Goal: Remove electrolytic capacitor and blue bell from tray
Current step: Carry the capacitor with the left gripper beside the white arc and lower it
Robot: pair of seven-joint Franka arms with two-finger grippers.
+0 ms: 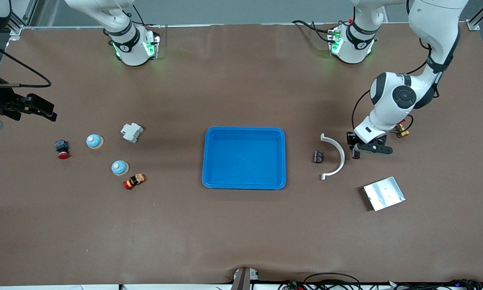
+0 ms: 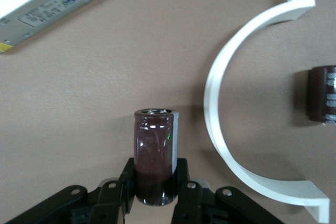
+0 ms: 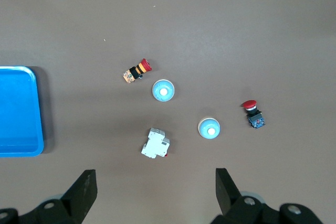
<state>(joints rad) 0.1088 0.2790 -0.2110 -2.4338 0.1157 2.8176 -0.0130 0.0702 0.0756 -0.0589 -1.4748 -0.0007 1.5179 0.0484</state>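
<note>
Your left end effector (image 2: 155,192) is clenched on a dark maroon capacitor (image 2: 154,156) down at the tabletop (image 1: 241,225), just beside the white curved bracket (image 1: 335,155) toward the left arm's end. A second capacitor (image 1: 318,156) lies inside the bracket's curve, between it and the blue tray (image 1: 244,158) at the middle of the tabletop.

The two bells sit toward the right arm's end: one bell (image 1: 94,141) farther from the front camera, the other bell (image 1: 119,167) nearer to it. Around them you have a white circuit breaker (image 1: 132,132), a red push button (image 1: 62,149), and a red-and-yellow switch (image 1: 134,181) just beside the nearer bell.

Your right end effector (image 3: 155,190) hangs high over that end of the tabletop, fingers spread wide and holding nothing.

A flat metal box (image 1: 384,193) lies nearer the front camera than the left end effector, and a small brass fitting (image 1: 402,131) sits close by the left arm.
</note>
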